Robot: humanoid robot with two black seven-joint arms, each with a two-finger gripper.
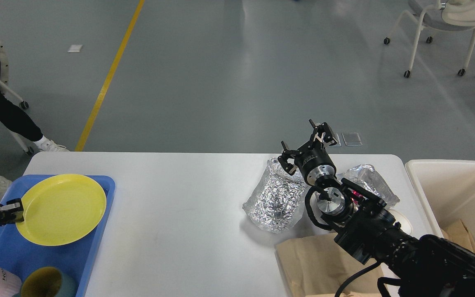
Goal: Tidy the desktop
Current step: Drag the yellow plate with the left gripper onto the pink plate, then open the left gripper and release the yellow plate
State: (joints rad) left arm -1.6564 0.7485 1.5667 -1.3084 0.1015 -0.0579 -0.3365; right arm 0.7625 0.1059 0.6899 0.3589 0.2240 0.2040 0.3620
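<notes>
Nearest, two mugs are seen stowed in the blue tray. The yellow plate is held at its rim by the left hand, above the tray. On the white surface, brown paper and crumpled foil are left uncleared; the cream bin waits beside. The right hand is raised, fingers apart, empty.
</notes>
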